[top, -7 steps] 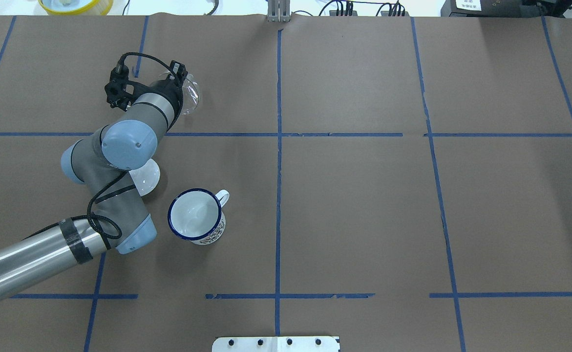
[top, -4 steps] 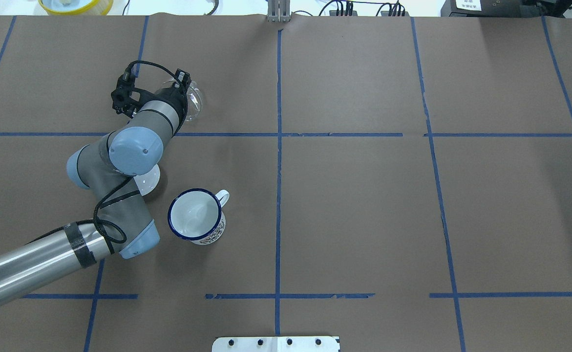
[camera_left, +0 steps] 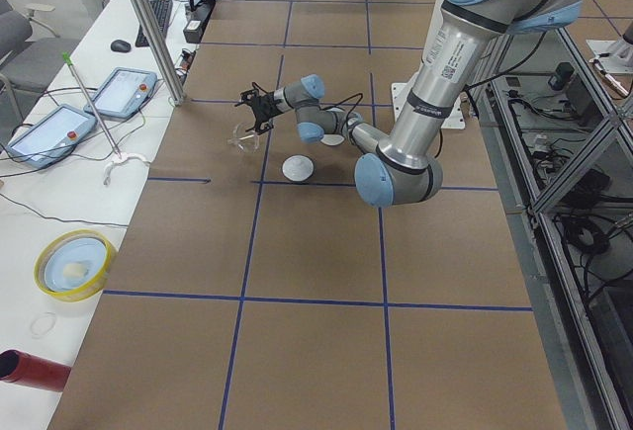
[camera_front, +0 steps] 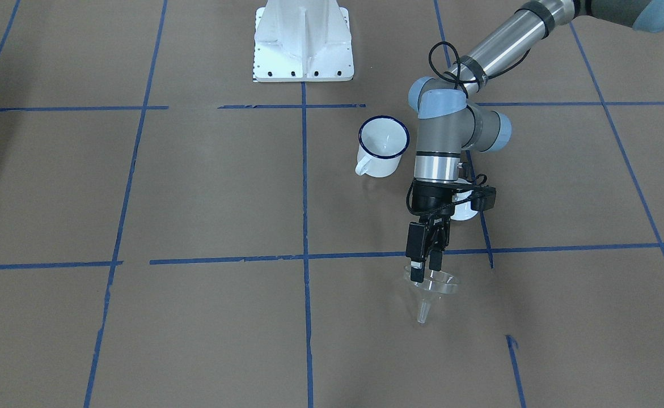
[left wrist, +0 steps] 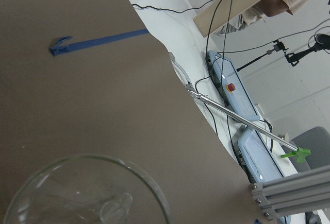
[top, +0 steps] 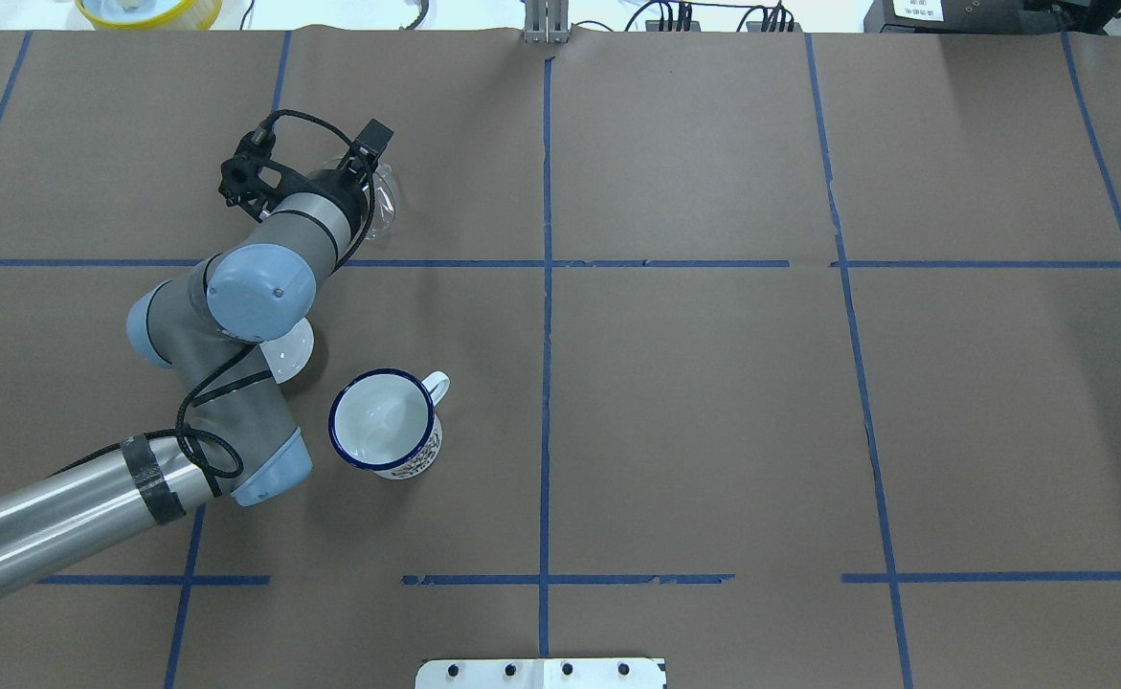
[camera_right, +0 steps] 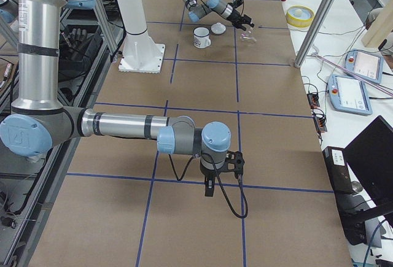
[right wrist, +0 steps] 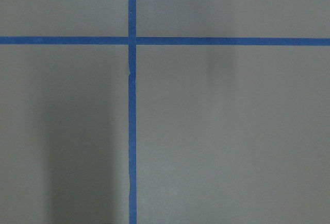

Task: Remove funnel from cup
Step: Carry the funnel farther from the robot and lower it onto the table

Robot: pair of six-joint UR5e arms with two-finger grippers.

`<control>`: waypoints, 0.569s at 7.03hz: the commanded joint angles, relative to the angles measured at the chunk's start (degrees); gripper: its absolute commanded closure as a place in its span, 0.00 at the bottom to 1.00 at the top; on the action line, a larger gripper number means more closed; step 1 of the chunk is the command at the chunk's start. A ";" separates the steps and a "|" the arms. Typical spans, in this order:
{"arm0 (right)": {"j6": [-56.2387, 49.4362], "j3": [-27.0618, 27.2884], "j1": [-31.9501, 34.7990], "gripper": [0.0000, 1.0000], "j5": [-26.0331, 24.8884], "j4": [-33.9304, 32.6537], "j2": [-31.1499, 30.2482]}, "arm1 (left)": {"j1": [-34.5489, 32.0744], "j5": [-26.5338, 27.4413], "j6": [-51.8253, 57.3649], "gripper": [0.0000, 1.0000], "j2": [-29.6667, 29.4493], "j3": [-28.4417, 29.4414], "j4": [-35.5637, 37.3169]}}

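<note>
Now that the left end effector [camera_front: 426, 266] has released it, the funnel [camera_front: 432, 287] is spout-down.

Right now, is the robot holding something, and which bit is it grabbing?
No. Its left hand has just let go of the funnel, with the spout pointing down at the table.

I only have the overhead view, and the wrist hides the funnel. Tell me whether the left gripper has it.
Observer: No. In the front-facing view the left gripper is open and has let go of the funnel, spout pointing down.
Operator: Now tell me where the right gripper is.
Observer: The right-side view shows the right gripper over bare paper, far from the cup.
</note>
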 commanded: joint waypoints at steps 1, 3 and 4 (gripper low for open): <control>0.00 0.00 0.00 0.00 0.00 0.00 0.00 | -1.46 -12.26 9.54 0.00 6.73 -9.54 2.21; 0.00 0.00 0.00 0.00 0.00 0.00 0.00 | -4.52 -23.08 17.37 0.00 10.89 -19.31 11.23; 0.00 -0.09 0.00 0.00 0.00 0.00 0.00 | -6.63 -31.49 24.19 0.00 11.86 -22.66 17.28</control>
